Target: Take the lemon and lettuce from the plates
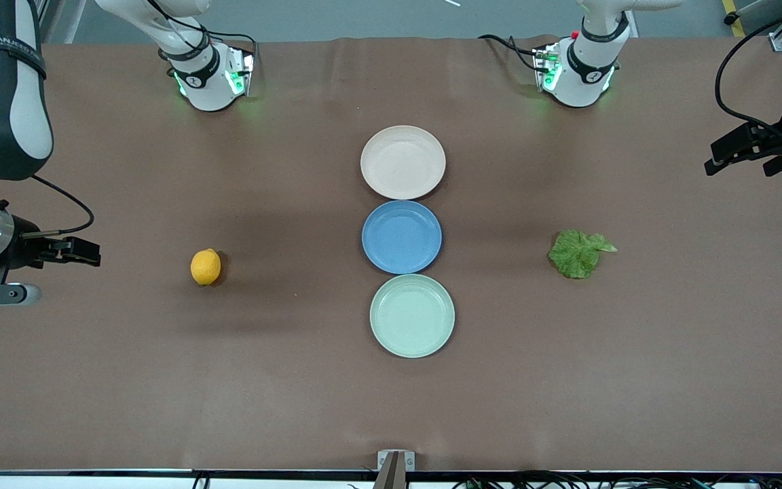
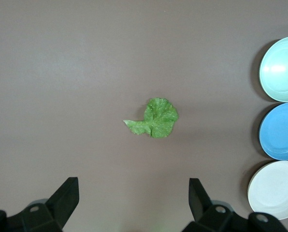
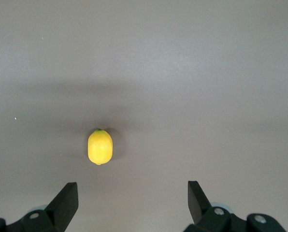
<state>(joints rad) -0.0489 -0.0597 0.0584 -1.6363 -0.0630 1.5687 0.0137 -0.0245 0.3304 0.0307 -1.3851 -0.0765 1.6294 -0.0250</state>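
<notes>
A: Where is the lemon [image 1: 206, 266] sitting?

B: It is lying on the bare table [image 1: 160, 380], toward the right arm's end, well apart from the three plates. Nothing is touching it.

A: And the lettuce [image 1: 578, 253]?

B: It is lying flat on the table toward the left arm's end, also well apart from the plates, with its paler stem end pointing away from them.

A: How are the plates lying?

B: They are sitting in a row down the middle. The beige plate [image 1: 402, 162] is lying farthest from the front camera, the blue plate [image 1: 402, 236] is lying between, and the mint plate [image 1: 412, 315] is lying nearest. Each one is just touching the next, and all three are sitting empty.

A: What are the grippers doing?

B: The right gripper [image 3: 133, 200] is hanging over the table at its own end, fingers spread wide and gripping nothing, with the lemon showing ahead of them. The left gripper [image 2: 133, 197] is hanging over its end likewise, fingers spread wide and empty, with the lettuce ahead of them.
</notes>
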